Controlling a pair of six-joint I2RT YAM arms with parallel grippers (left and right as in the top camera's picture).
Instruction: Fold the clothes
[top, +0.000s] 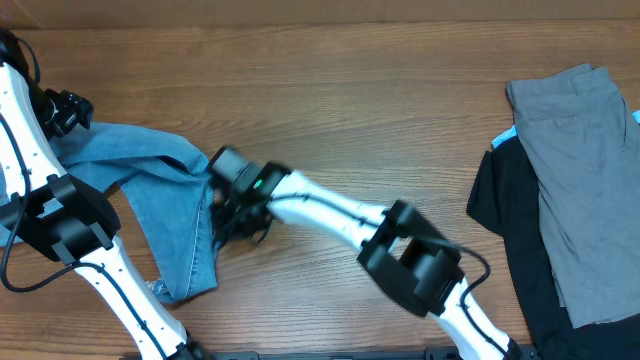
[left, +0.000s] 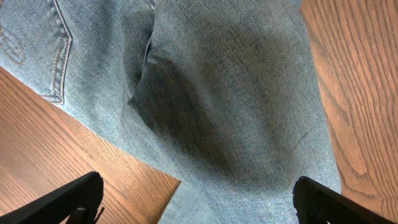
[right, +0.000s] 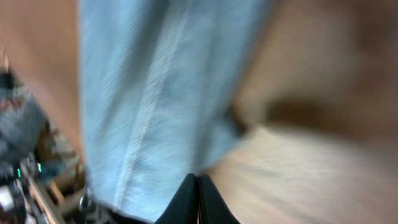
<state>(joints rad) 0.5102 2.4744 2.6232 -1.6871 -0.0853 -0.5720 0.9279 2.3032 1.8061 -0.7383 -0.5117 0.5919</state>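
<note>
Right hand (right: 198, 182) shut, empty, beside jeans (right: 155, 93) edge

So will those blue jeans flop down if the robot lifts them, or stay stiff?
Probably floppy: the jeans lie bunched and creased on the table, so they'd likely droop. The thick-looking denim weave suggests some weight, so they may drag rather than slide easily.

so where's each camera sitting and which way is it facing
overhead: above the table, facing down on jeans, grey clothes and black clothes; left arm and right arm show
left wrist: on the left arm, facing down onto jeans; open left gripper shows
right wrist: on the right arm, close on blurred jeans; shut right gripper shows
shared: all see the jeans
</note>
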